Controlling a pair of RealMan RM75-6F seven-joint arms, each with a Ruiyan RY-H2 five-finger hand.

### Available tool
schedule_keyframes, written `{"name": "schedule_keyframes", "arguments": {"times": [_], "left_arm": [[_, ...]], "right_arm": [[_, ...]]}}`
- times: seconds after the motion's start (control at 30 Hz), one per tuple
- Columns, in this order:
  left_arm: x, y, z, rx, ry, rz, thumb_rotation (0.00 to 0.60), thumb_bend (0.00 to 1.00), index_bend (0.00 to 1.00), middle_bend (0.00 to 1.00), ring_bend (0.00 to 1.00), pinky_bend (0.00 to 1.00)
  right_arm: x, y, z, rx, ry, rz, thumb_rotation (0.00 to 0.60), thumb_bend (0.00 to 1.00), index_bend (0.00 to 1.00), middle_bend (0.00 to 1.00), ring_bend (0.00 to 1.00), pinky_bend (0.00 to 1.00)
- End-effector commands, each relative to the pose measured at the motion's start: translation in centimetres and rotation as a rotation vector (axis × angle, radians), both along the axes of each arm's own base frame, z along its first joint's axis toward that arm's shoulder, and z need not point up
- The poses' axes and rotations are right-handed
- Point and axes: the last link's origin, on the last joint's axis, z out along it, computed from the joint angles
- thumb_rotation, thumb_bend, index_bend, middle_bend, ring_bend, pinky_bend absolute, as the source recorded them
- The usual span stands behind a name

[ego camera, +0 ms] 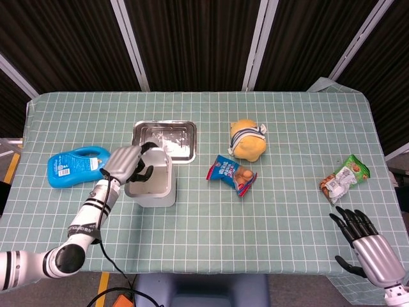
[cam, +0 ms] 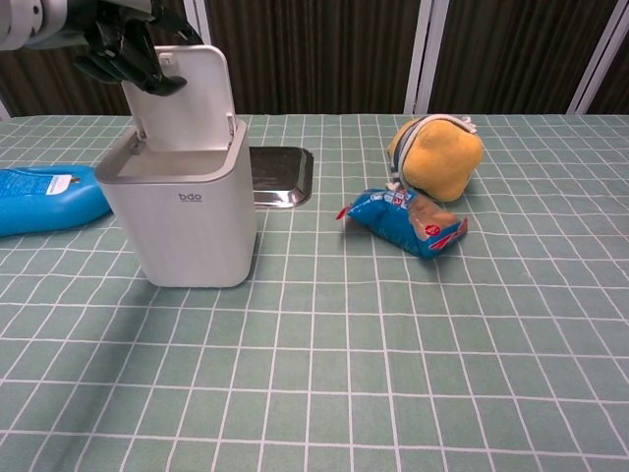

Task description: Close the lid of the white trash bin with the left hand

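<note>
The white trash bin (ego camera: 155,189) (cam: 187,211) stands left of the table's middle. Its lid (cam: 189,96) is raised on the rear hinge and leans slightly forward over the opening. My left hand (ego camera: 128,164) (cam: 120,44) is at the lid's upper left corner, with its bent fingers touching the lid's top edge and nothing held in them. In the head view the hand covers most of the lid. My right hand (ego camera: 367,248) hovers at the table's front right corner, far from the bin, with its fingers spread and nothing in it.
A blue bottle (ego camera: 73,165) (cam: 44,200) lies left of the bin. A steel tray (ego camera: 164,137) (cam: 280,177) sits right behind the bin. Right of the bin are a blue snack packet (ego camera: 231,174) (cam: 408,218) and a yellow plush (ego camera: 248,141) (cam: 437,152). A green packet (ego camera: 345,178) lies far right.
</note>
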Motion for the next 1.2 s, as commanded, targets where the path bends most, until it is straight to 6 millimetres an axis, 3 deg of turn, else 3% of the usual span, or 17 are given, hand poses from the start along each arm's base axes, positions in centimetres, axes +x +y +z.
{"name": "schedule_keyframes", "arguments": {"times": [0.03,0.17,0.33,0.47,0.8,0.93,1.07,1.2], "left_arm": [[-0.1,-1.9,0.8,-0.012,0.072,-0.030,0.600,0.51,0.25,1.00,1.00,1.00],[-0.4,-4.2,1.3,-0.039,0.110,-0.046,0.600,0.51,0.25,1.00,1.00,1.00],[-1.0,-5.5,1.2,-0.070,0.143,-0.043,0.600,0.51,0.23,1.00,1.00,1.00],[-3.4,-7.7,-0.4,-0.172,0.208,0.000,0.600,0.51,0.22,1.00,1.00,1.00],[-5.8,-9.0,-2.5,-0.244,0.239,0.031,0.600,0.51,0.19,1.00,1.00,1.00],[-4.5,-8.7,-1.0,-0.122,0.189,-0.051,0.600,0.51,0.16,1.00,1.00,1.00],[-3.1,-9.8,1.5,0.037,0.081,-0.164,0.600,0.51,0.12,1.00,1.00,1.00],[-3.8,-11.9,3.9,0.136,0.052,-0.258,0.600,0.51,0.06,0.96,0.97,1.00]], "right_arm": [[0.1,0.2,0.0,0.004,-0.003,0.005,0.600,0.31,0.00,0.00,0.00,0.00],[0.2,0.5,0.0,0.011,-0.007,0.015,0.600,0.31,0.00,0.00,0.00,0.00],[0.4,0.8,0.0,0.017,-0.013,0.024,0.600,0.31,0.00,0.00,0.00,0.00],[0.7,1.4,0.4,0.019,-0.042,0.042,0.600,0.31,0.00,0.00,0.00,0.00],[0.9,2.0,0.6,0.028,-0.067,0.061,0.600,0.31,0.00,0.00,0.00,0.00],[0.9,2.1,0.7,0.029,-0.069,0.060,0.600,0.31,0.00,0.00,0.00,0.00],[0.8,2.1,0.6,0.036,-0.063,0.056,0.600,0.31,0.00,0.00,0.00,0.00],[0.8,2.2,0.6,0.047,-0.058,0.060,0.600,0.31,0.00,0.00,0.00,0.00]]}}
